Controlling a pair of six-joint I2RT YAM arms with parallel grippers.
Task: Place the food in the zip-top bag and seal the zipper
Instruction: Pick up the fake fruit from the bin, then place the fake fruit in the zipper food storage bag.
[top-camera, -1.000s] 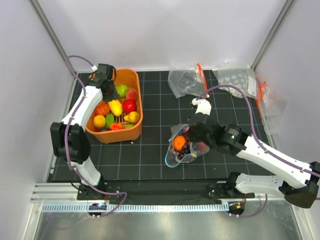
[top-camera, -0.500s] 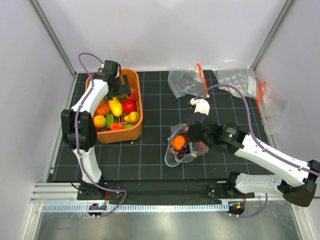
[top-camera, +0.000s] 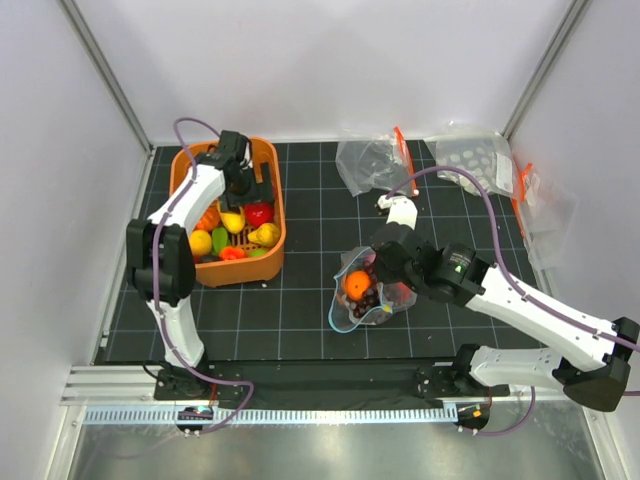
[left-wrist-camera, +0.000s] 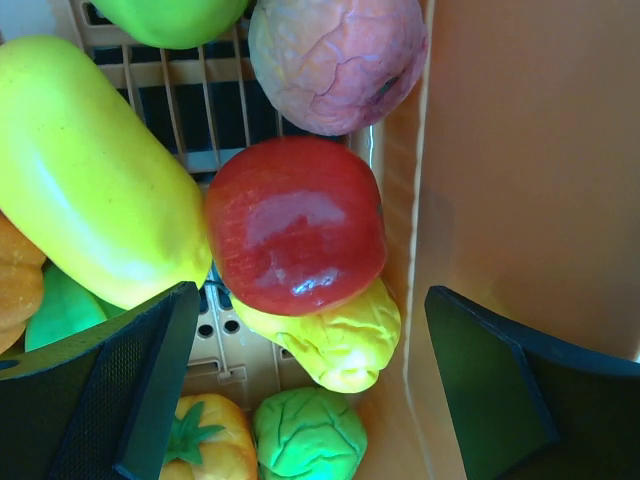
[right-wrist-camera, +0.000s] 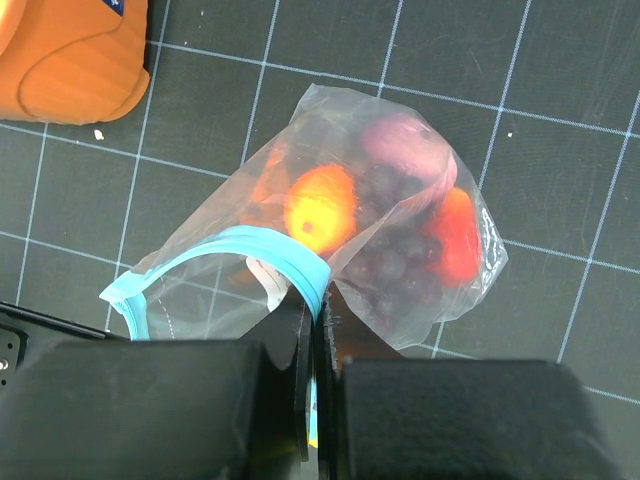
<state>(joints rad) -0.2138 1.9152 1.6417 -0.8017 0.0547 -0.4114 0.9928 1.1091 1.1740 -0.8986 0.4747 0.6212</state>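
- The zip-top bag (right-wrist-camera: 225, 210) lies on the black gridded counter (right-wrist-camera: 560, 120) directly ahead of the right tool (right-wrist-camera: 318, 315), with its mouth turned back toward the tool and gaping open.
- The light-blue zipper (right-wrist-camera: 235, 245) is pinched at one point of its arc between the fully closed jaws of the right tool.
- Inside the bag, just beyond the tool's tips, an orange fruit (right-wrist-camera: 320, 210), dark grapes (right-wrist-camera: 385, 260), a red piece (right-wrist-camera: 455, 235) and a pinkish piece (right-wrist-camera: 400, 140) can be seen.
- The remaining food is held in an orange basket (left-wrist-camera: 520, 150), over which the left tool (left-wrist-camera: 310, 375) is poised, its jaws spread wide and nothing gripped.
- A red apple (left-wrist-camera: 295, 225) is framed just ahead of the gap between that tool's fingers.
- The apple is touched by a long yellow piece (left-wrist-camera: 90, 170) on one side and a knobbly yellow piece (left-wrist-camera: 335, 345) nearer the tool.
- A pink peach (left-wrist-camera: 335, 60) lies beyond the apple.
- Other clear bags with orange-red strips (top-camera: 372, 162) lie well beyond the right tool, at the counter's far edge.
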